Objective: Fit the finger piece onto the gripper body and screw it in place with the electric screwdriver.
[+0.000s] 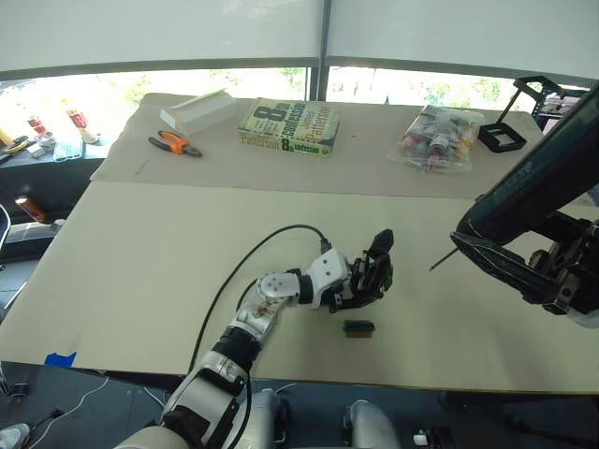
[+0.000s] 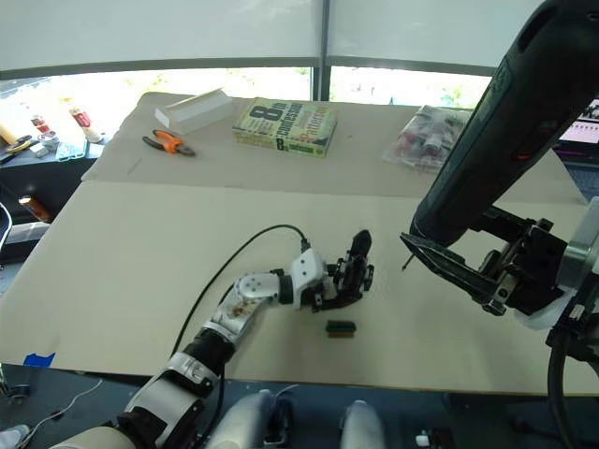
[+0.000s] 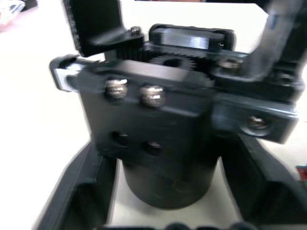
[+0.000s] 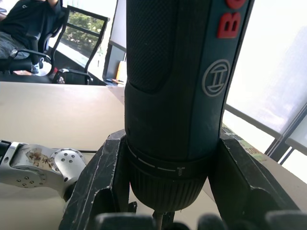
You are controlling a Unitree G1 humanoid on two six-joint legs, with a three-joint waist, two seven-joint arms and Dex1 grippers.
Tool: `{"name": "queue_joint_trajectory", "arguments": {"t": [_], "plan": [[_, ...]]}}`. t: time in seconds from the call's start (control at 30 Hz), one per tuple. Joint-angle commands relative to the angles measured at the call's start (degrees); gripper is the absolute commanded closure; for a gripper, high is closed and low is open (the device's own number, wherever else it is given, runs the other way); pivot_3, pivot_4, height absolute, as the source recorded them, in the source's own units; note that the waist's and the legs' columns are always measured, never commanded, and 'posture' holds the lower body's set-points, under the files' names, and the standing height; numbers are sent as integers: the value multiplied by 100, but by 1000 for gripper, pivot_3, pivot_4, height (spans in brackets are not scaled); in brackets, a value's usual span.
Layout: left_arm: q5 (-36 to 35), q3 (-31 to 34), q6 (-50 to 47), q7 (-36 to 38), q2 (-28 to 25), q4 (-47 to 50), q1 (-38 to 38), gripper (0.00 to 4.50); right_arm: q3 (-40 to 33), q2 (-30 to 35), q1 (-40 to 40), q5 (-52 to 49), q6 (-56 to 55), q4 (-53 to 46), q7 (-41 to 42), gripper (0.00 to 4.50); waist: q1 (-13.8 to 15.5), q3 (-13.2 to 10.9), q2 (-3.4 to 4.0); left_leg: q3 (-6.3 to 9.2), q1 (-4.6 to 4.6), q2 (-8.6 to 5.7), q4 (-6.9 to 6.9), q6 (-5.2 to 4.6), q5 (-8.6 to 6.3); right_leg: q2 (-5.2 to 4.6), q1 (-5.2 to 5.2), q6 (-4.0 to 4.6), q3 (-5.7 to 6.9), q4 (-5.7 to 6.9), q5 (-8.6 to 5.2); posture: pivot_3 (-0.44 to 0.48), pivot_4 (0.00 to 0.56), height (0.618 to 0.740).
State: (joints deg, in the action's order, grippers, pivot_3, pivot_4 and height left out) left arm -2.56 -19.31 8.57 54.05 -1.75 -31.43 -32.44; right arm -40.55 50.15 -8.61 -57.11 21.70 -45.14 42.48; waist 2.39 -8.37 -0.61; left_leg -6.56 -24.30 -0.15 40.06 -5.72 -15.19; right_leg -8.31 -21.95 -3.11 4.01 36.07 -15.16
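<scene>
My left gripper [image 1: 363,281] is shut on the gripper body [image 1: 372,269], a chunky black block resting on the beige table [image 1: 168,271]. In the left wrist view, the body [image 3: 158,124] shows screws, gear teeth and black fingers on top. A pointed black finger [image 1: 382,241] rises from it; I cannot tell whether this is the finger piece. My right gripper [image 2: 510,271] is shut on the electric screwdriver [image 2: 496,122], held in the air to the right of the body. Its thin metal bit [image 1: 440,263] points down-left toward the body, a short gap away.
A tiny green-topped block [image 1: 358,327] lies just in front of the body. At the back are orange-handled pliers [image 1: 175,143], a white box [image 1: 198,110], a book [image 1: 290,126], a bag of small items [image 1: 438,137] and a black frame [image 1: 505,131]. A seated person [image 4: 24,24] shows in the right wrist view.
</scene>
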Motion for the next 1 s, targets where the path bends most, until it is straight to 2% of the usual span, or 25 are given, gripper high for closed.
{"name": "queue_joint_trajectory", "arguments": {"t": [0.03, 0.13, 0.37, 0.63, 1.0], "plan": [[-78, -9, 143, 134, 57, 23, -65, 2082, -332, -85, -46, -107, -138, -99, 67, 2573, 1, 0, 0, 0, 0, 0, 0, 0, 0, 0, 0, 0, 0, 0, 0, 0, 150, 740], [-139, 57, 285, 224, 81, -97, -158, 2082, -341, -114, -84, -86, -151, -111, 91, 2573, -2, 0, 0, 0, 0, 0, 0, 0, 0, 0, -1, 0, 0, 0, 0, 0, 150, 740], [-384, 227, 905, 1102, 84, -1006, -813, 2082, -363, -173, -186, -71, -153, -147, 163, 2573, -1, 0, -1, -2, -8, -3, 2, -1, 0, 2, -9, -1, 1, 1, 0, 0, 150, 740], [-237, 459, 1606, 1234, 52, -2173, -1447, 2082, -336, -108, -143, -120, -87, -213, 47, 2573, -10, -2, -3, -4, -11, -3, 3, -3, 1, 5, -13, -1, 2, 2, 1, 0, 150, 740], [-27, 480, 1304, 1393, 84, -2715, -1646, 2082, -275, -39, -80, -163, -22, -259, -95, 2573, -5, -3, -4, -4, -14, -3, 11, -8, -2, 4, -12, -5, 3, 3, 3, 0, 150, 740]]}}
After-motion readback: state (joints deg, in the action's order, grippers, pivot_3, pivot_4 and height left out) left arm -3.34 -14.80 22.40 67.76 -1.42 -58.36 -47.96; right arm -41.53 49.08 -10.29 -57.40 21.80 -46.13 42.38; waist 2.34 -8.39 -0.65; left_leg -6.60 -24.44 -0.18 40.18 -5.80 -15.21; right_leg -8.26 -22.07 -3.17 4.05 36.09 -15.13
